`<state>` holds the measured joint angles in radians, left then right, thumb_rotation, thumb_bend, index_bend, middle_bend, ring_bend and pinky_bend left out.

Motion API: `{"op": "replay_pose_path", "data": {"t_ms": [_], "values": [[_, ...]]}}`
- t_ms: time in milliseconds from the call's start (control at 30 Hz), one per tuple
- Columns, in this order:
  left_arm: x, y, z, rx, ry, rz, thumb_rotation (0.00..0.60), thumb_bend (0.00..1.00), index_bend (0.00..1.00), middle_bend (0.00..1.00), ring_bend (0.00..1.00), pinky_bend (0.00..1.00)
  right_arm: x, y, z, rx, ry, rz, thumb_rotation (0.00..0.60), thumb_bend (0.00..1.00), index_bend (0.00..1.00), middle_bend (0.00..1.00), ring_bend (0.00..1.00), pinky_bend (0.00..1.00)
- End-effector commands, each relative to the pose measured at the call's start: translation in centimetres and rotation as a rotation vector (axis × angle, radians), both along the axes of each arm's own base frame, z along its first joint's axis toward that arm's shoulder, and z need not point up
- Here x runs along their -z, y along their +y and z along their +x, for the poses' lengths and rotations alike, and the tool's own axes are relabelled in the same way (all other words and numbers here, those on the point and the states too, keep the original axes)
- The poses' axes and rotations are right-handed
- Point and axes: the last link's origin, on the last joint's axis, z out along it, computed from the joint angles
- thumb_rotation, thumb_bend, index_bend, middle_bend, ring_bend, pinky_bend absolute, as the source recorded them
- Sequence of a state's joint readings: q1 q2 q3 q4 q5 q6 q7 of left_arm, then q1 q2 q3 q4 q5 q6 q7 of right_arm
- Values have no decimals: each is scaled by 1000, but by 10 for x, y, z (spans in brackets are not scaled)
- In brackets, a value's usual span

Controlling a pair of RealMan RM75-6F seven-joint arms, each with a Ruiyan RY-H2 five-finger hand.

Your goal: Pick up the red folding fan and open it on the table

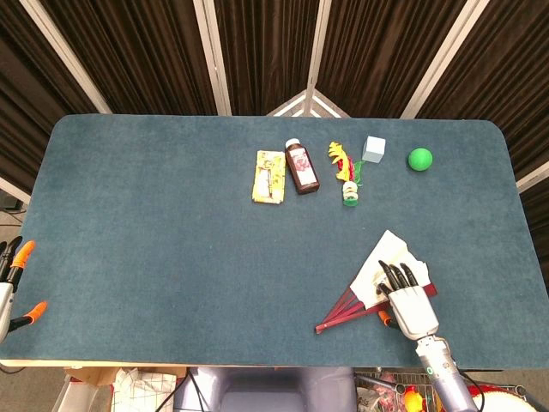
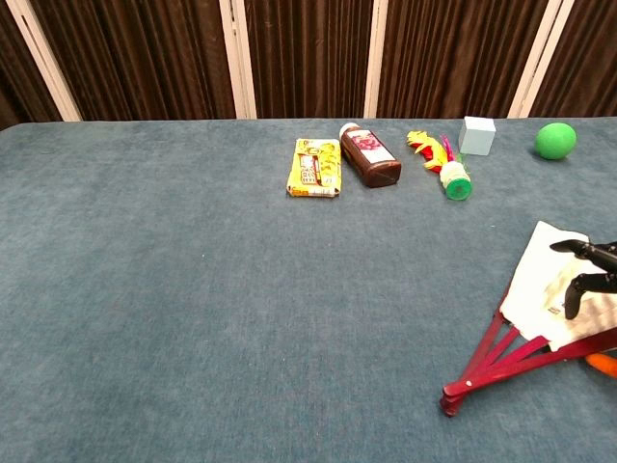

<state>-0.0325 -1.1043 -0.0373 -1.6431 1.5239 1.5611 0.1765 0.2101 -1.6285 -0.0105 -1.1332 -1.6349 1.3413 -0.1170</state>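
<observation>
The red folding fan (image 1: 371,279) lies partly open on the table's front right, its white paper spread above red ribs (image 1: 341,311) that meet at a pivot toward the front. My right hand (image 1: 409,302) rests on the fan's right side. Its dark fingers (image 1: 396,275) lie on the paper and its orange-tipped thumb (image 1: 384,319) sits against the lower red rib, so it pinches that edge. The chest view shows the same fan (image 2: 540,285), with the fingers (image 2: 586,268) over its paper at the frame's right edge. My left hand (image 1: 12,283) hangs off the table's left edge, fingers apart, holding nothing.
Along the back stand a yellow packet (image 1: 269,176), a brown bottle (image 1: 301,166), a yellow-red feather toy (image 1: 344,170), a pale cube (image 1: 374,148) and a green ball (image 1: 419,159). The table's front edge (image 1: 257,358) runs just below the fan's pivot.
</observation>
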Motion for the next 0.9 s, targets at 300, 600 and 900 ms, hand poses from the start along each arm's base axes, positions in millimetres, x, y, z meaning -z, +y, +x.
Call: {"op": "replay_pose_path", "data": {"t_ms": [300,600,900], "values": [[1,0,1,1,4,-1,600,178,43,0,0,0,2,-4,-1,-11,-13,-9,600,342,589,107,169,137],[1,-1,0,-1,3,0,600,178,44,0,0,0,7,-4,-4,-21,-6,2,600,341,590,107,170,137],[0,-1,0,-3,3,-1,600,178,46,0,0,0,14,-7,-4,-34,31,20,600,345,590,107,170,137]]}}
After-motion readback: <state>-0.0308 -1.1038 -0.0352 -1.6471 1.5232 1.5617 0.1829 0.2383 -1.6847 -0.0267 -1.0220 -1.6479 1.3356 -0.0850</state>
